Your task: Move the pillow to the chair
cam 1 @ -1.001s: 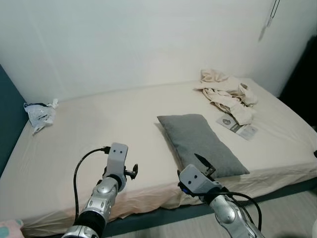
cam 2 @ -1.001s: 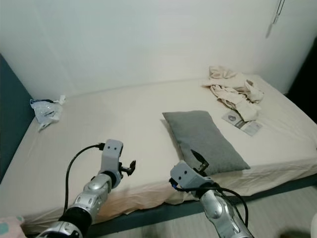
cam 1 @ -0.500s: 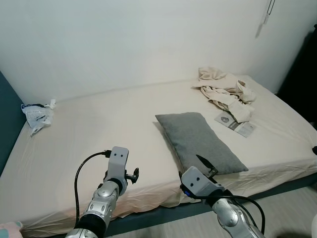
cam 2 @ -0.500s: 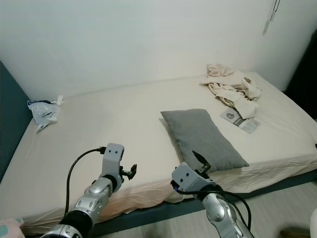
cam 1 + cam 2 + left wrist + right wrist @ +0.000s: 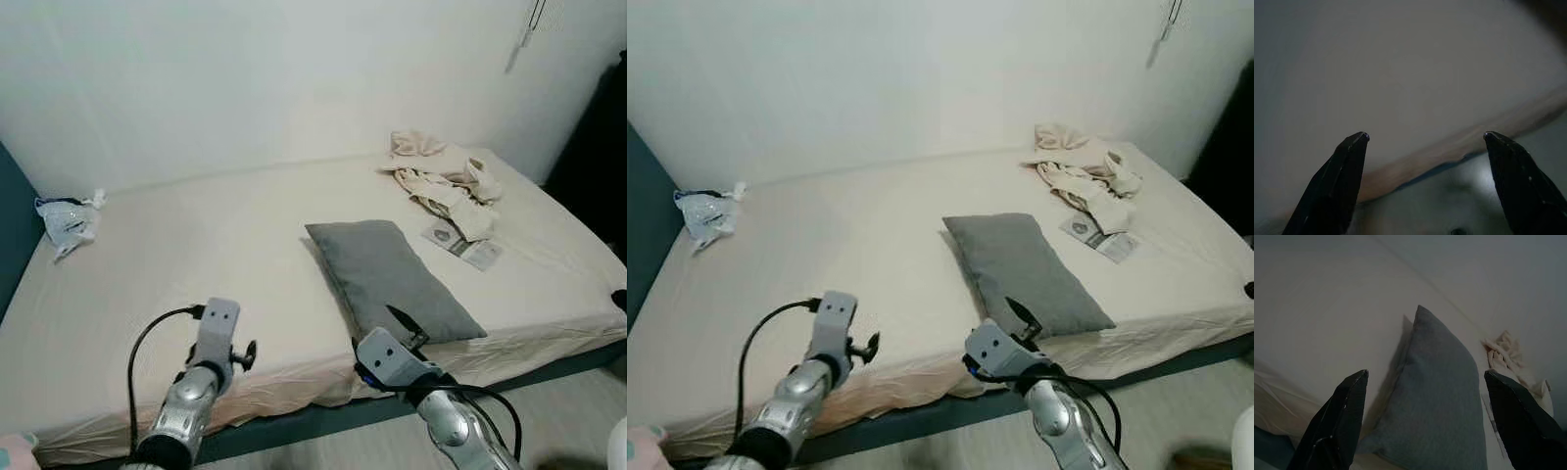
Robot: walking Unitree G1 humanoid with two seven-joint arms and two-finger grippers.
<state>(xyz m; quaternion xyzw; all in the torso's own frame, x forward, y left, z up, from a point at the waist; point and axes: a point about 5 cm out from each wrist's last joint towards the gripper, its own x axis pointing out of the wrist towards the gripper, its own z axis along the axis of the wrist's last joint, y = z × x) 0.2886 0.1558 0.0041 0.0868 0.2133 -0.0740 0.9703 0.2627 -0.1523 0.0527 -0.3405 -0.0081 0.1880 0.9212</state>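
A grey pillow (image 5: 392, 279) lies flat on the cream bed (image 5: 196, 245), close to the near edge and right of the middle. My right gripper (image 5: 407, 325) hovers at that edge just short of the pillow's near corner. In the right wrist view the pillow (image 5: 1440, 396) lies ahead between the two wide-apart fingers (image 5: 1337, 426), so this gripper is open and holds nothing. My left gripper (image 5: 1425, 134) is held low over the bed's near edge, left of the pillow. It is open too, and empty, facing the sheet and the mattress edge.
Crumpled beige clothes (image 5: 441, 181) and a printed leaflet (image 5: 468, 247) lie on the bed's far right. A plastic bag (image 5: 64, 217) sits at the far left by a dark teal panel (image 5: 8, 255). Grey floor (image 5: 568, 401) runs along the near side.
My left arm has dropped a little and shifted left along the bed's edge. The right arm and the pillow have kept their places; the camera has shifted slightly.
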